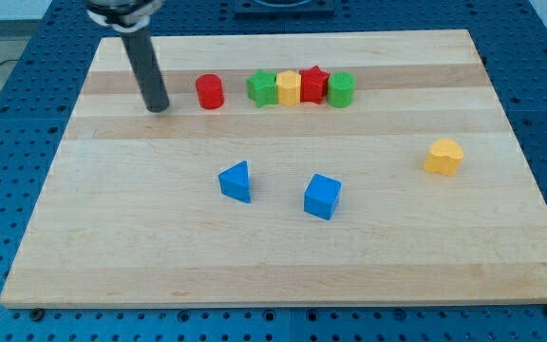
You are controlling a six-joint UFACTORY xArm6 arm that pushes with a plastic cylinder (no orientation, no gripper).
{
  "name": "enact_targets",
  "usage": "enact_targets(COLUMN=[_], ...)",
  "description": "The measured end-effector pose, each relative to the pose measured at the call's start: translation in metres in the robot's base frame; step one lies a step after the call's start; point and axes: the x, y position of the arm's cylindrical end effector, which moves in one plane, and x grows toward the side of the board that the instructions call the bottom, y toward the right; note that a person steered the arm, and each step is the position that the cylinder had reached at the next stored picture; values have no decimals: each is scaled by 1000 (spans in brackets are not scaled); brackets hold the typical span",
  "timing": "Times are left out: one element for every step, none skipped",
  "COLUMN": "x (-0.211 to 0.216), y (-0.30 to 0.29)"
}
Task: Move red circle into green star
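Observation:
The red circle (209, 92) stands near the view's top, left of centre. The green star (262, 87) is a short gap to its right, at the left end of a row with a yellow block (288, 88), a red star (313, 85) and a green circle (341, 89), all touching side by side. My tip (158, 106) rests on the board to the left of the red circle, a small gap apart from it. The rod rises up and to the left from there.
A blue triangle (236, 181) and a blue cube (322, 196) lie in the middle of the wooden board (112, 247). A yellow block (444, 157) sits toward the view's right. Blue perforated table surrounds the board.

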Motion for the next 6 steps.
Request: enact_targets(x=[-13, -13, -14, -16, 3, 47], y=[2, 42, 80, 87, 60, 42])
